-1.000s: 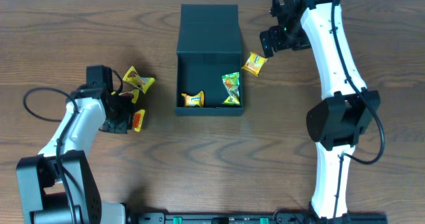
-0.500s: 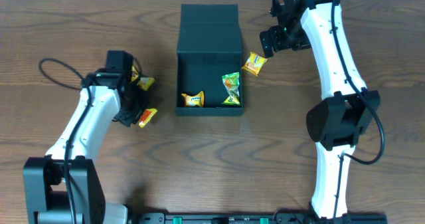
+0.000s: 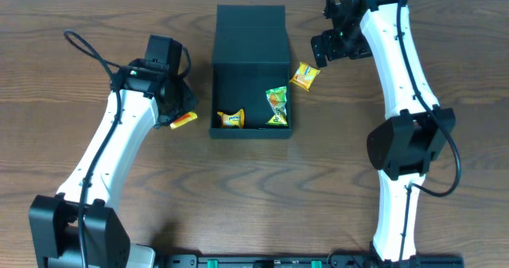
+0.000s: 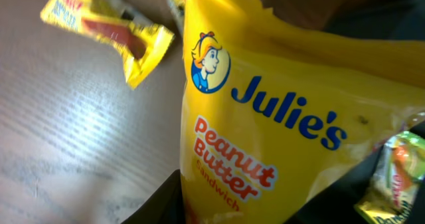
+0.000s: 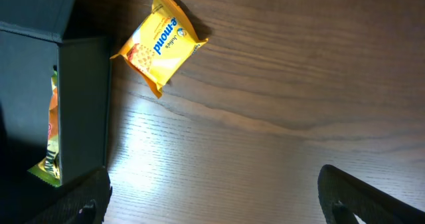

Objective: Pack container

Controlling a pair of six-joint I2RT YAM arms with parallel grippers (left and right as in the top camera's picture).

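The worktop (image 3: 469,61) carries the container (image 3: 249,37) at upper centre, lid folded back, with a yellow packet (image 3: 231,119) and a green packet (image 3: 276,107) already inside. The left arm (image 3: 119,149) hangs beside its left wall, left jaws clenched on a peanut-butter packet (image 4: 265,117). The right jaws gape released near a loose packet (image 5: 159,43) at the container's right. A spare packet (image 4: 106,28) lies left, so I judge it about half packed.

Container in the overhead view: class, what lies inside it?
Inside the container: a yellow snack packet and a green packet. Whatever lies beneath them is hidden.
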